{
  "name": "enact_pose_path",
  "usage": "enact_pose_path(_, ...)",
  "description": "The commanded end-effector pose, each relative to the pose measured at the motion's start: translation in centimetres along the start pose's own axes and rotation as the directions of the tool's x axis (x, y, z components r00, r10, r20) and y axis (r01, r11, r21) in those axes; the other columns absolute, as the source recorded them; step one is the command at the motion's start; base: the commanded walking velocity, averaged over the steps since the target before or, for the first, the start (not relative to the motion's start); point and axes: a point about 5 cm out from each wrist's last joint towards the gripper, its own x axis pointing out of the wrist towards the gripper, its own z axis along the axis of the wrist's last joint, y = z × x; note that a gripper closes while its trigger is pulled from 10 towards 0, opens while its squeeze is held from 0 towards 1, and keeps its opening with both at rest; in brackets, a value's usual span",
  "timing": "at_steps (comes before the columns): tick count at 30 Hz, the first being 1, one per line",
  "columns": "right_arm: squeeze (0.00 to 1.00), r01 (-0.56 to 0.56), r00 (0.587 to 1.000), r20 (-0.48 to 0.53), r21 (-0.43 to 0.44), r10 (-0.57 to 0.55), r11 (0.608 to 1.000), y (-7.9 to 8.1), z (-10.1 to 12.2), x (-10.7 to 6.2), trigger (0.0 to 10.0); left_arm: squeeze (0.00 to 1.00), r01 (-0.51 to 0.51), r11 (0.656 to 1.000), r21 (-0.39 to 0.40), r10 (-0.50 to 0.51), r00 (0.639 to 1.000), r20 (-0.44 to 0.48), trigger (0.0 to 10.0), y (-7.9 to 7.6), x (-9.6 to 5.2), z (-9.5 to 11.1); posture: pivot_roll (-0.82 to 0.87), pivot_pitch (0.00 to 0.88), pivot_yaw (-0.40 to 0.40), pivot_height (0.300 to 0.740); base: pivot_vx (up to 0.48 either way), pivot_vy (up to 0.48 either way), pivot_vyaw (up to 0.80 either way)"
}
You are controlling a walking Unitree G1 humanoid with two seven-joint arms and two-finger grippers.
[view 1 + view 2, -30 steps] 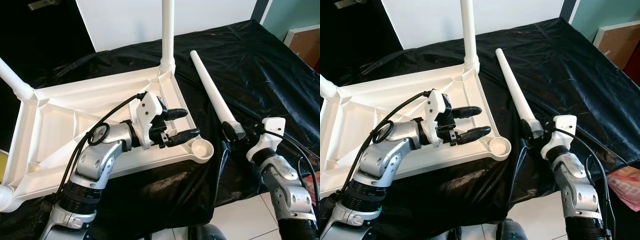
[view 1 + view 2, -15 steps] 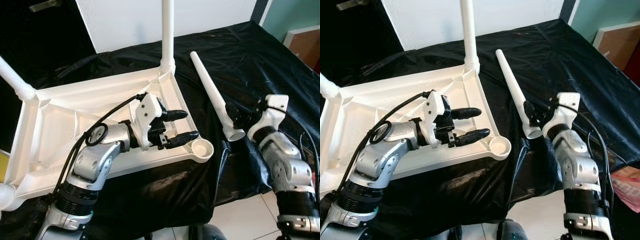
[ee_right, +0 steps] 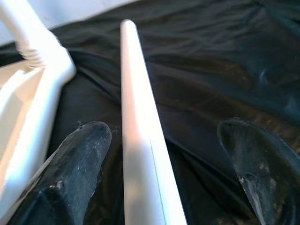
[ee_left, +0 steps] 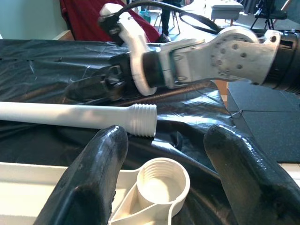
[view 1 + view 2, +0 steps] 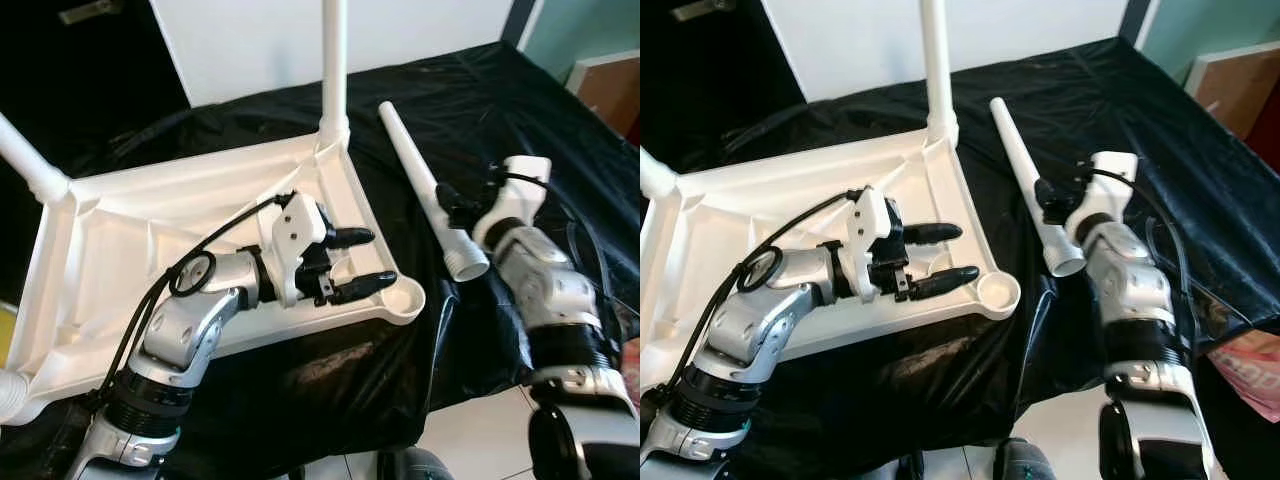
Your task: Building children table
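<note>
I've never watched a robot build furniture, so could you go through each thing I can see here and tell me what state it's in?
Table top: upside down on the black sheet.
Corner socket: empty, no leg screwed in.
Loose leg: lying flat on the black sheet, threaded end toward the robot.
Fitted leg: standing upright in its corner.
Left gripper: fingers open, at the empty socket.
Right gripper: fingers open, straddling the loose leg.

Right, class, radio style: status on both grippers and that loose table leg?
Left gripper open, over tabletop by empty corner socket. Right gripper open, straddling loose leg. Leg flat on black sheet, ungripped.
</note>
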Motion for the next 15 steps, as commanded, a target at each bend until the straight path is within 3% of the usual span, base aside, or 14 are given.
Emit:
enact_pose_path(1, 0.0, 0.014, 0.998, -0.054, 0.001, -0.014, 1.0, 0.3, -0.8, 0.3, 10.0, 0.0, 0.037, 0.999, -0.006, -0.037, 0.999, 0.002, 10.0, -0.6, 0.1, 0.1, -0.01, 0.141, 0.039, 0.74, 0.0, 0.0, 0.0)
enact_pose_path(10, 0.0, 0.007, 0.985, -0.171, 0.015, -0.005, 1.0, 1.0, -0.4, 1.8, 10.0, 0.0, 0.103, 0.994, 0.036, -0.104, 0.994, 0.023, 10.0, -1.4, 1.2, 1.0, 0.03, 0.202, -0.01, 0.74, 0.0, 0.0, 0.0)
enact_pose_path(15, 0.0, 0.03, 0.976, -0.213, -0.024, -0.034, 0.999, 1.1, -0.2, 2.3, 10.0, 0.0, 0.114, 0.992, 0.056, -0.115, 0.993, 0.016, 10.0, -1.7, 1.7, 1.2, 0.03, 0.246, -0.021, 0.74, 0.0, 0.0, 0.0)
